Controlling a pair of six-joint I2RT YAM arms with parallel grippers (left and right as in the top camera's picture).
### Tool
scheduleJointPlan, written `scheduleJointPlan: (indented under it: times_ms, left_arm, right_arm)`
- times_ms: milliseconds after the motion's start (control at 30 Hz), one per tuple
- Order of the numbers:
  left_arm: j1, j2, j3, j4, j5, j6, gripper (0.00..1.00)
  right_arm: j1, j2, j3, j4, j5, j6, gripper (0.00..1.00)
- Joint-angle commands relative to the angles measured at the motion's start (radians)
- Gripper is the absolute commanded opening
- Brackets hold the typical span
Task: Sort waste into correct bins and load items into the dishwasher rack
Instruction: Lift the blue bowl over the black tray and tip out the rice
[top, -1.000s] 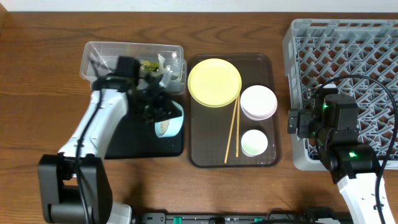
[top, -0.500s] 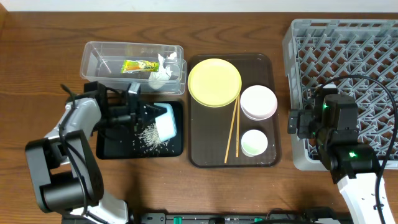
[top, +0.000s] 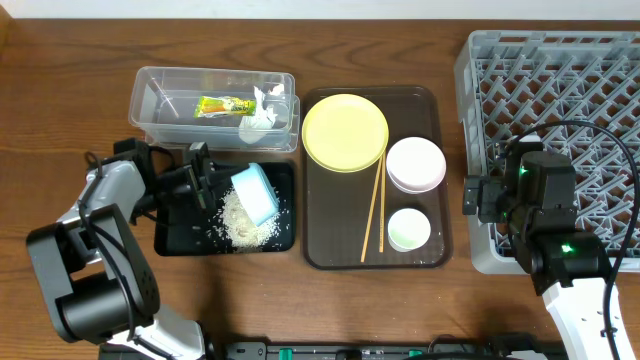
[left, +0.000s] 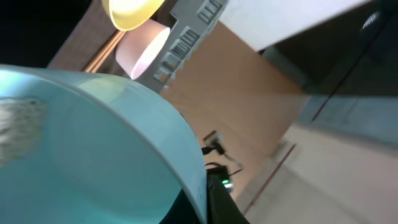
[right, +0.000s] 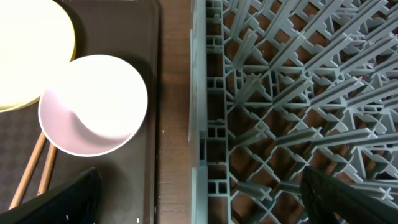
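Light blue bowl (top: 256, 193) is held tilted by the left gripper (top: 222, 185) jaws above the black tray (top: 180, 238); rice (top: 245, 226) beneath is shown only overhead. Right gripper (right: 208, 194) jaws are spread wide.

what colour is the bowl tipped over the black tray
Light blue; the bowl shows best in the overhead view.

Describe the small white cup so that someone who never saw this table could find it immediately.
Find the dark brown serving tray in the middle of the table, between the black tray and the grey rack. The small white cup stands in its corner closest to the right arm, right of the chopsticks. It is the smallest round dish there, smaller than the pale pink bowl beside it.
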Motion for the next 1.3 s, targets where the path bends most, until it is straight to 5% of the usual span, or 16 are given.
scheduleJointPlan:
  times_ms: [0,767,1067,1267]
  left_arm:
    - [0.019,0.010,-0.006,-0.003,0.029,-0.154,0.06]
    - [0.036,0.010,-0.006,0.003,0.029,-0.303,0.06]
    - [0.036,0.010,-0.006,0.304,0.023,-0.175,0.06]
    - [0.035,0.009,-0.006,0.320,0.024,-0.176,0.06]
  right_arm:
    - [0.013,0.001,0.024,-0.003,-0.005,0.000,0.99]
    - [0.013,0.001,0.024,-0.004,-0.005,0.000,0.99]
    - [0.013,0.001,0.024,-0.003,-0.005,0.000,0.99]
    - [0.013,0.001,0.024,-0.003,-0.005,0.000,0.99]
